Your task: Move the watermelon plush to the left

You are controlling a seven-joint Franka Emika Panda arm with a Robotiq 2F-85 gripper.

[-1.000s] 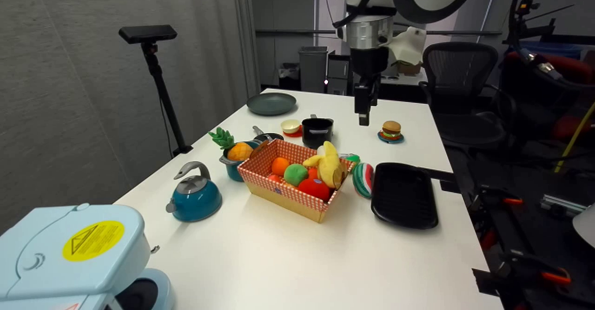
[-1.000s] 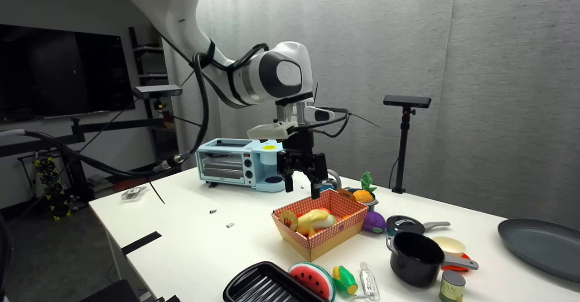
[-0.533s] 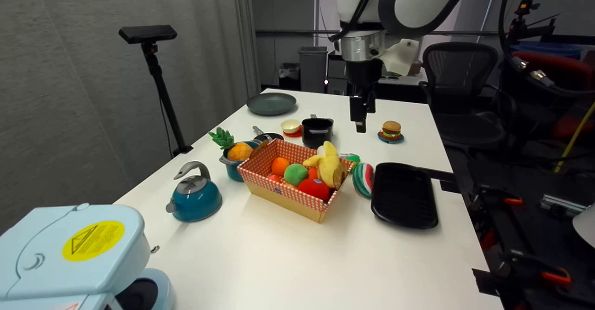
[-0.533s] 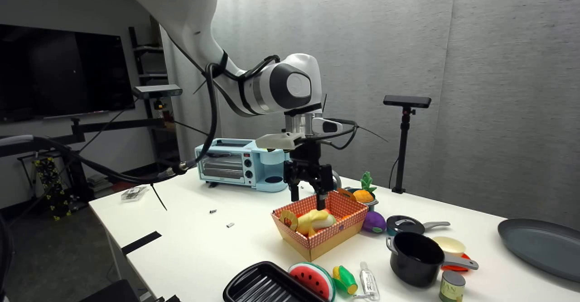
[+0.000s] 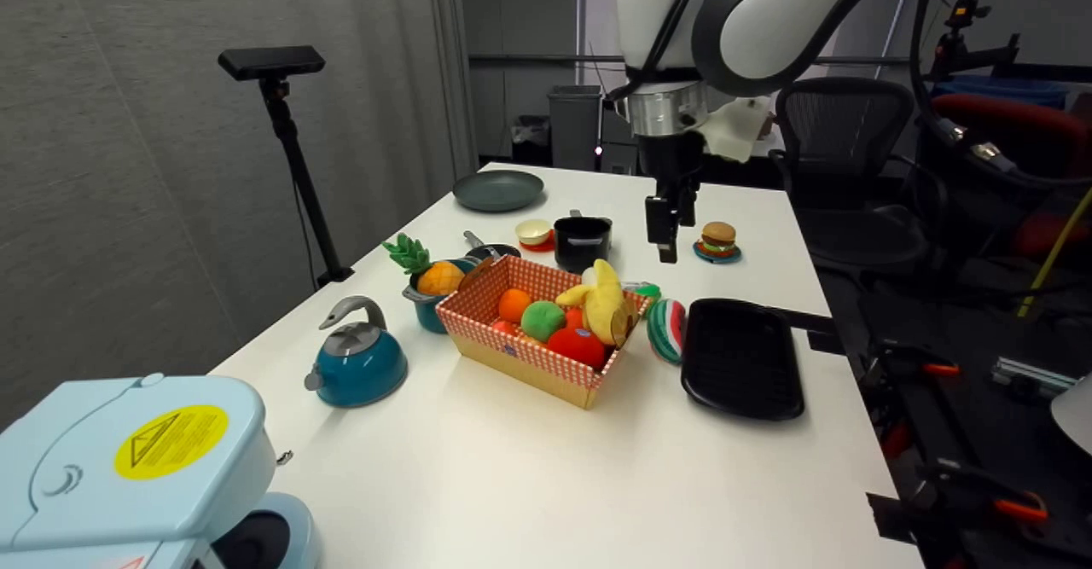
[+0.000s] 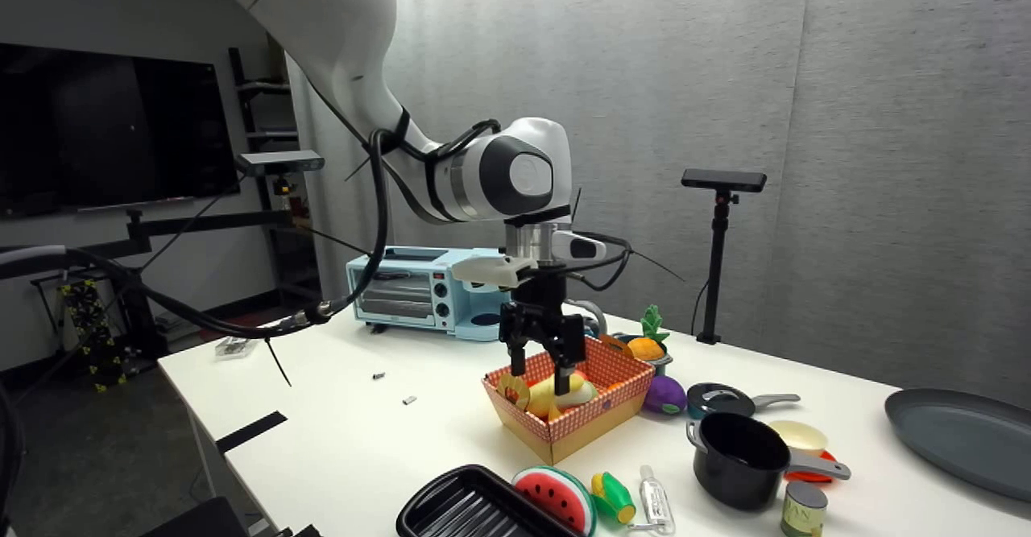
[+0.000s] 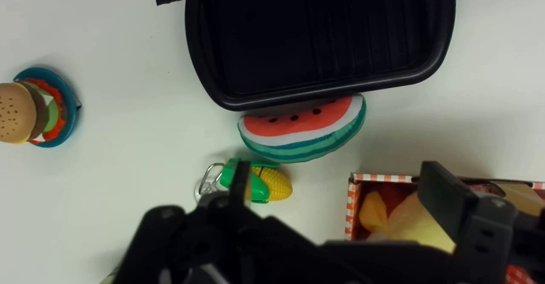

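In an exterior view, far left: light-blue appliance (image 5: 145,467), only part of it visible. Then a black stand (image 5: 293,155) with a bar-shaped head, by the edge of the white table (image 5: 589,484). Teal kettle (image 5: 363,370) on the table. Teal pot (image 5: 429,315) next, pineapple plush (image 5: 440,279) sitting in its mouth. At the table's far end, a dark grey dish (image 5: 498,190).

Mid-table: checked basket (image 5: 512,366) holding round toy fruits (image 5: 543,320) in orange, green and red, with the banana plush (image 5: 605,309) at its right-hand end. Cream bowl (image 5: 533,230) and black pot (image 5: 583,249) stand beyond the basket.

Watermelon plush (image 5: 664,330): lies on the table between basket and black tray (image 5: 742,360), just beside the tray. In the wrist view its straight red edge runs along the tray's rim, striped green rind turned away; whether the two touch, I cannot tell. Corn toy (image 7: 272,184) near the rind, same view.

Gripper (image 6: 540,373): in the air above the table, fingers (image 7: 445,201) spread well apart, plain to see in an exterior view and in the wrist view. From the wrist, one finger partly covers the corn toy and the other covers some of the basket.

Hamburger toy (image 5: 718,236) on a small blue plate (image 7: 71,109), beyond the tray. Black chair (image 5: 845,121) past the table's right edge.
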